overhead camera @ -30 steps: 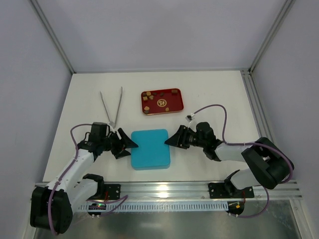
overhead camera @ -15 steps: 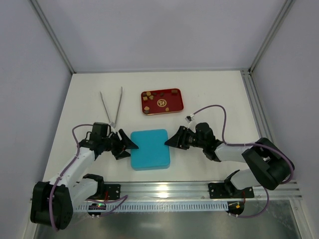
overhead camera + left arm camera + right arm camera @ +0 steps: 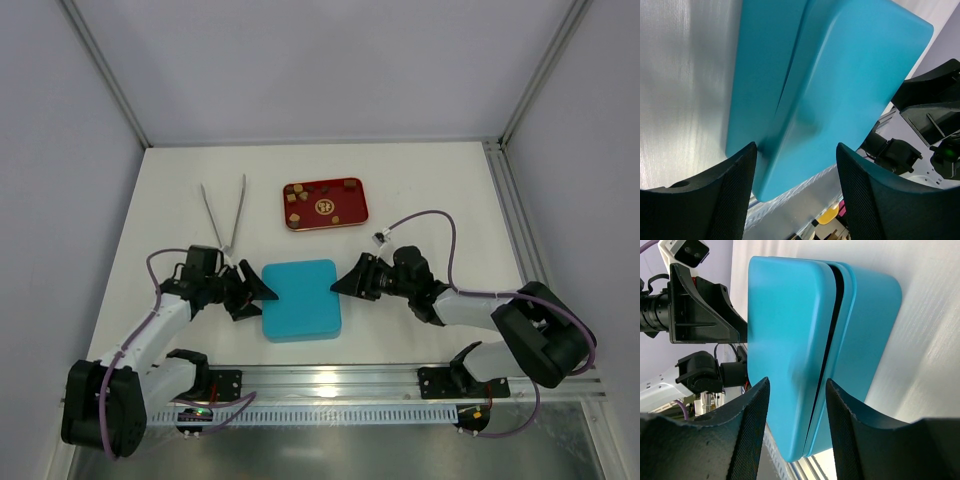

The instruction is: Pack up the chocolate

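**Operator:** What do we log first?
**Inspector:** We log the flat white table. Next comes the smooth, matte turquoise box with rounded corners and a visible lid seam.
**Operator:** Gripper condition?
**Inspector:** We find the left gripper and right gripper at opposite box edges. Their black textured fingers are partly open.
**Operator:** Remaining items?
**Inspector:** We list the glossy red rounded tray beyond the box, with thin metal tongs to its left. The chocolate, small brown and tan pieces, lies in the tray.
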Robot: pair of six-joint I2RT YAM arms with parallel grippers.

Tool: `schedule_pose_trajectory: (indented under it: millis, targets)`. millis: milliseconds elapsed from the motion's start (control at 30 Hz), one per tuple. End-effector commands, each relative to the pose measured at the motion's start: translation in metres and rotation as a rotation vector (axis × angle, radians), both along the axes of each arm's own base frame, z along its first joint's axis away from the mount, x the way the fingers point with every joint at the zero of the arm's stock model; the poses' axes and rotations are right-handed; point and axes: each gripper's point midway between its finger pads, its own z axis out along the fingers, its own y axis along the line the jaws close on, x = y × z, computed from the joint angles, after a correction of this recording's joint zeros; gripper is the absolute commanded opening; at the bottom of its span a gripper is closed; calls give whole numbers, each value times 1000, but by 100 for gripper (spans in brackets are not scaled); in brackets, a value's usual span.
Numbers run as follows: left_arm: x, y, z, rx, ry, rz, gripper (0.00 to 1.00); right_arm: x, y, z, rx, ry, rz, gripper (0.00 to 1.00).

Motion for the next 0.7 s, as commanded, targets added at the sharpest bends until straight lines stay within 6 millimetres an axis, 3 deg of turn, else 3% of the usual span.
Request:
schedule_pose_trajectory:
  millis: [0, 300, 667]
  targets:
    - [6, -6, 14, -27, -44, -41, 64, 8, 9, 18, 33, -69, 14, 50]
    - [8, -11, 26, -44, -62, -58, 59, 8, 13, 20, 31, -68, 19, 44]
    - [9, -10, 36, -37, -73, -69, 57, 9, 12, 14, 18, -48, 10, 43]
